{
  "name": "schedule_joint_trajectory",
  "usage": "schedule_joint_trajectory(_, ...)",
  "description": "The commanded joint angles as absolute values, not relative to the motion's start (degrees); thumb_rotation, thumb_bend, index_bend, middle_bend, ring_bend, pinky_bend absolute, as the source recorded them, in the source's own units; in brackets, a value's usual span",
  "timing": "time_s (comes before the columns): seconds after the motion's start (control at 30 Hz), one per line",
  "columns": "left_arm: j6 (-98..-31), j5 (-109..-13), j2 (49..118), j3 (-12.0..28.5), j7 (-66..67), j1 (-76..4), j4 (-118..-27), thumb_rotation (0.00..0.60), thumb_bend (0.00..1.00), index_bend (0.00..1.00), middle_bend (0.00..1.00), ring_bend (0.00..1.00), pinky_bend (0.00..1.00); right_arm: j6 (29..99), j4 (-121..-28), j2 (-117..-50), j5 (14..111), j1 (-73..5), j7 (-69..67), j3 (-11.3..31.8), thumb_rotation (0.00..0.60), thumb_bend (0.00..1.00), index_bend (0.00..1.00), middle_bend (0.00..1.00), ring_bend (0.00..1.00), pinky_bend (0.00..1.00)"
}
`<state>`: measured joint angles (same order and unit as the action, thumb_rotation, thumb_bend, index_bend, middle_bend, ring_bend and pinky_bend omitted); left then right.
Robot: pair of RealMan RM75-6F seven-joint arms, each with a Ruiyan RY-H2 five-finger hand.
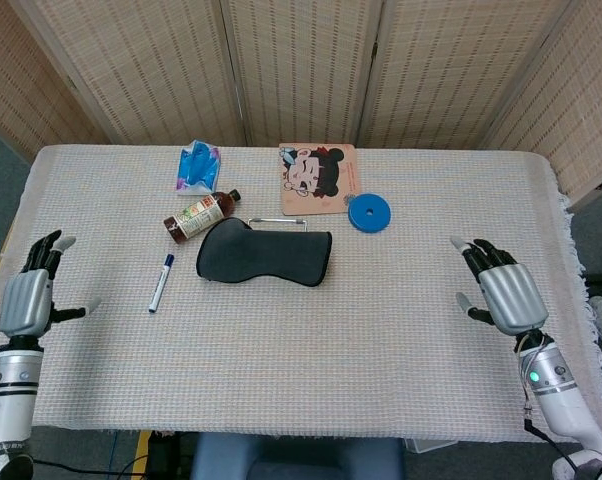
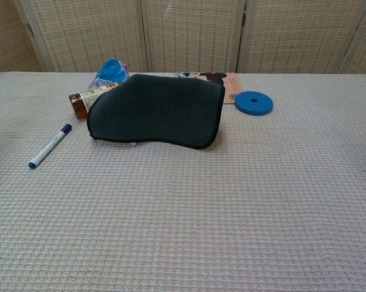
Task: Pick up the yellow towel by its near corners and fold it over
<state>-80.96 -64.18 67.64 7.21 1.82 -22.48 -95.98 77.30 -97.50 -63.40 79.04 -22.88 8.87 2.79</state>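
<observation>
Left hand (image 1: 26, 300) — we are holding it spread wide, empty, at the table's (image 1: 281, 350) left edge. Right hand (image 1: 506, 292) — likewise splayed, gripping nothing. The dark cloth is draped over a small metal rack mid-table, well apart from both.

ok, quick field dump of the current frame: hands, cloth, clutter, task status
left hand: open, holding nothing, at the table's left edge
right hand: open, holding nothing, near the right edge
cloth: dark grey cloth, mid-table, draped over a small metal rack, untouched; no yellow towel visible
clutter: blue marker, brown bottle, blue packet, cartoon mat, blue disc
table: woven white cover
task status: neither hand is near the cloth
</observation>
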Motion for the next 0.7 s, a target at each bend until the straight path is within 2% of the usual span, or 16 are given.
schedule_joint_trajectory(0.03, -87.0, -69.6, 67.4, 3.8, 2.1, -17.4, -98.2, 0.600, 0.13, 0.17, 0.09, 0.00, 0.31, 81.6, -96.0, -63.6, 81.2, -18.7, 6.6, 0.8, 0.600, 0.33, 0.05, 0.21, 0.17, 0.26)
schedule_joint_trajectory(0.2, -91.5, -73.8, 67.9, 1.8, 5.0, -13.8, -99.5, 0.600, 0.13, 0.19, 0.10, 0.00, 0.31, 85.1, -95.8, -64.2, 81.2, -14.7, 5.6, 0.0, 0.600, 0.33, 0.05, 0.21, 0.17, 0.26)
schedule_joint_trajectory(0.37, -92.1, -76.0, 67.4, -0.5, 8.3, -11.3, -102.3, 0.600, 0.13, 0.19, 0.10, 0.00, 0.31, 86.6, -95.1, -64.5, 81.0, -11.6, 5.2, -0.7, 0.600, 0.33, 0.05, 0.21, 0.17, 0.26)
schedule_joint_trajectory(0.7, -93.8, -78.7, 68.6, -0.1, 11.0, -8.7, -104.1, 0.600, 0.13, 0.19, 0.10, 0.00, 0.31, 87.5, -95.6, -64.2, 82.0, -8.9, 4.6, -0.3, 0.600, 0.33, 0.05, 0.21, 0.17, 0.26)
